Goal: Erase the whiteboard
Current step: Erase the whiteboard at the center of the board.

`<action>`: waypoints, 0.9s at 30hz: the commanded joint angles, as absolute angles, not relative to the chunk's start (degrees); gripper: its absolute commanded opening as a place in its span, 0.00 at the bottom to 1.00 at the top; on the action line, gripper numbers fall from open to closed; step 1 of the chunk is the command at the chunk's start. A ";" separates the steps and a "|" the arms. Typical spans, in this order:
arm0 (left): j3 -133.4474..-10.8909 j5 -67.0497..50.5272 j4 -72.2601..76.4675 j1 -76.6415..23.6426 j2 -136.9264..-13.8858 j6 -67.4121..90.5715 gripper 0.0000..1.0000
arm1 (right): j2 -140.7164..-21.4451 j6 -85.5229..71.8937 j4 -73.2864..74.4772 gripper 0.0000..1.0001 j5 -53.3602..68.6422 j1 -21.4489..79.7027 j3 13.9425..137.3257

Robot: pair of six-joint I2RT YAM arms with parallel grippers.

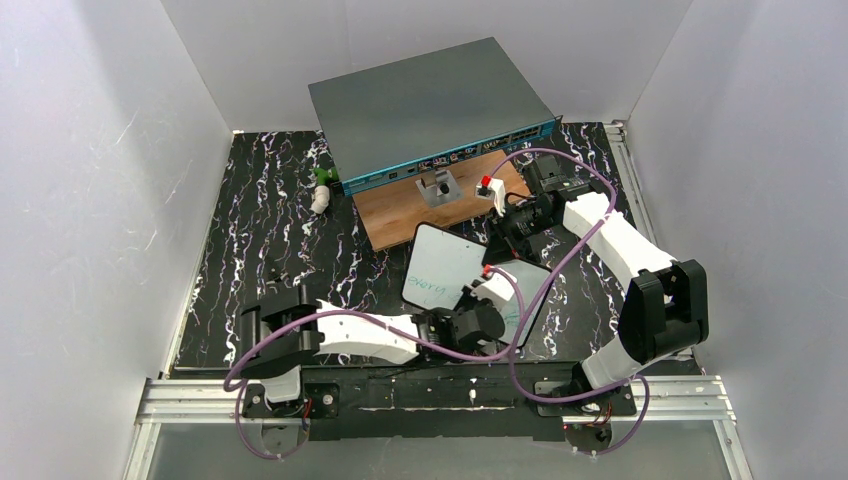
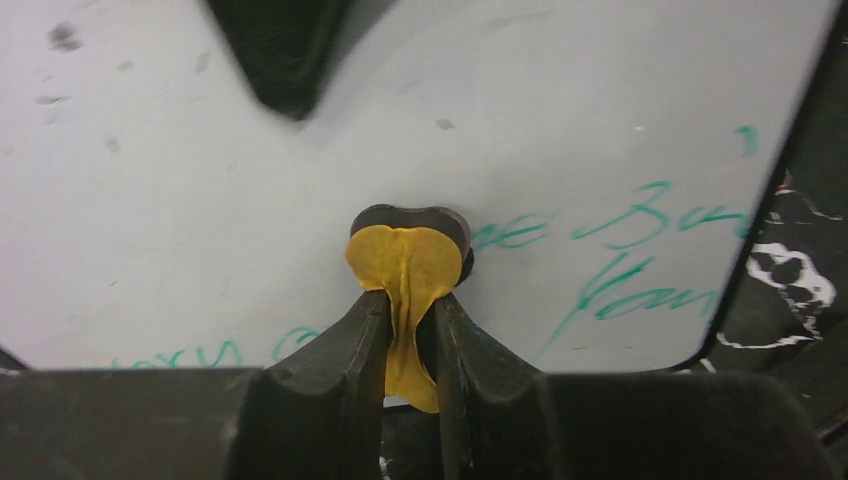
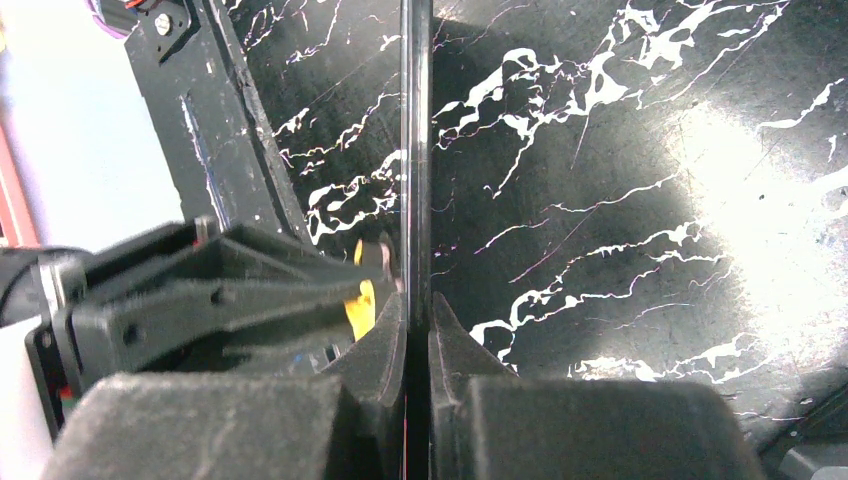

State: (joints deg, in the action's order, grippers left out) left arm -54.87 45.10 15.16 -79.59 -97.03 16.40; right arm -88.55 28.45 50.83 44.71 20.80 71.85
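Note:
The whiteboard [image 1: 443,262] is white with a thin dark rim and sits tilted near the table's middle, with green handwriting on it. My right gripper [image 1: 503,240] is shut on its far edge. The right wrist view shows the board edge-on [image 3: 415,120] between my shut right gripper [image 3: 417,310]. My left gripper [image 1: 478,318] is shut on a small yellow eraser pad [image 2: 408,250], whose dark face presses against the board's surface [image 2: 560,120]. Green writing [image 2: 640,260] lies to the right of the pad, and more at the lower left. The left gripper [image 2: 410,300] hides the board's middle in the top view.
A large grey box with a teal front [image 1: 430,110] stands at the back. A brown wooden board [image 1: 400,215] lies before it with a metal bracket [image 1: 437,188] on it. A small white and green object [image 1: 321,190] lies to the left on the black marbled mat [image 1: 270,220].

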 commanded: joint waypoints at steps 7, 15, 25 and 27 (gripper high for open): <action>-59.22 49.21 14.50 -80.48 -100.00 14.72 0.00 | -88.33 31.80 52.03 0.01 43.43 21.97 71.97; -52.96 47.84 14.61 -77.02 -92.41 17.75 0.00 | -88.42 31.80 51.94 0.01 43.36 21.97 71.89; -58.02 43.68 21.78 -81.77 -98.19 9.68 0.00 | -88.42 31.75 51.90 0.01 43.25 21.93 71.88; -57.59 44.11 22.05 -81.76 -98.50 9.77 0.00 | -88.36 31.82 51.94 0.01 43.26 21.97 71.89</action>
State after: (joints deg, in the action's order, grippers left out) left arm -56.14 44.62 19.49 -81.32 -97.84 11.51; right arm -88.55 28.71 51.07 44.99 21.26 71.85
